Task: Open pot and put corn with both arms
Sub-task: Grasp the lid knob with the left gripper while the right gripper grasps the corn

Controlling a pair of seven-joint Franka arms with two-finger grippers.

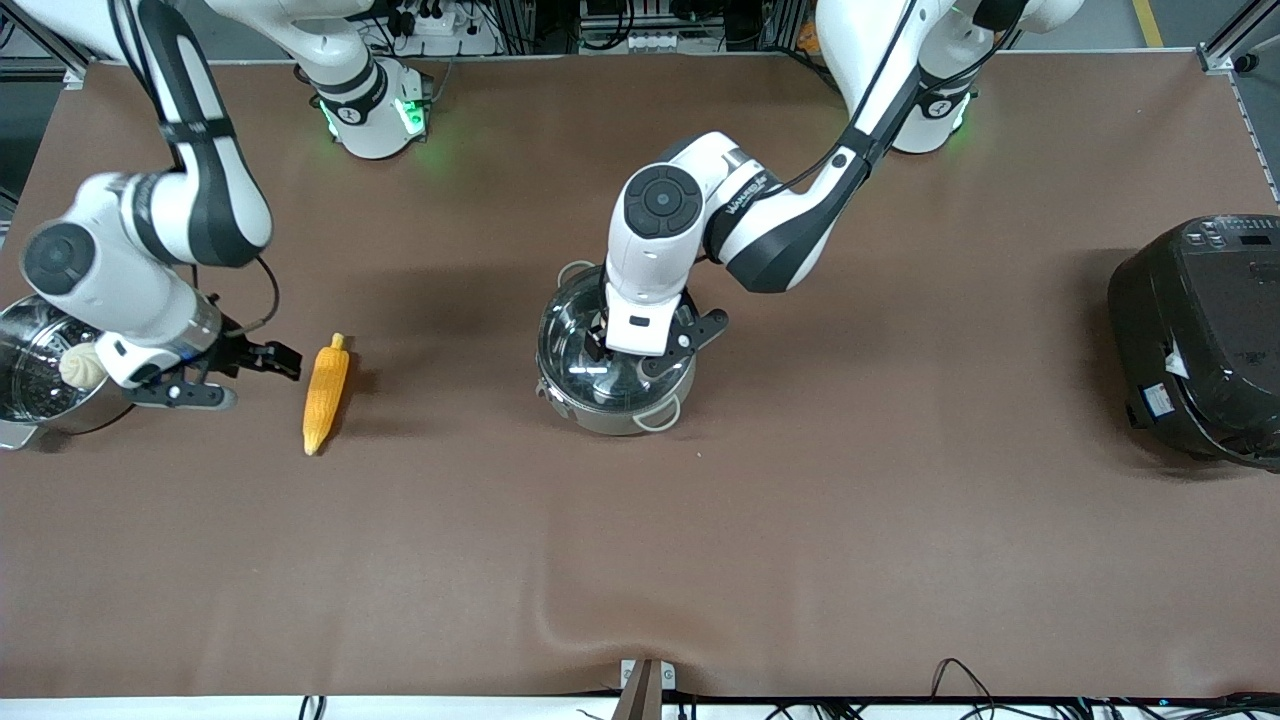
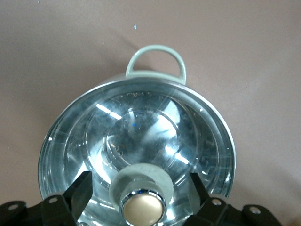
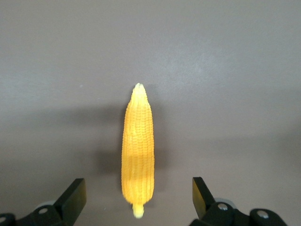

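Observation:
The steel pot (image 1: 610,418) stands mid-table with its glass lid (image 1: 570,350) on. My left gripper (image 1: 628,362) is over the lid. In the left wrist view the gripper (image 2: 141,190) is open, and its fingers (image 2: 77,188) stand apart on either side of the copper knob (image 2: 143,207), with a gap on each side. The corn (image 1: 327,395) lies on the table toward the right arm's end. My right gripper (image 1: 270,368) is beside its thick end. In the right wrist view the gripper (image 3: 137,188) is open and empty, with the corn's (image 3: 138,150) stub end between its fingers (image 3: 73,195).
A steel steamer pot (image 1: 20,360) with a white bun (image 1: 80,365) stands at the right arm's end, close to the right wrist. A big black cooker (image 1: 1200,340) stands at the left arm's end. The brown table cover (image 1: 700,560) is bare nearer the camera.

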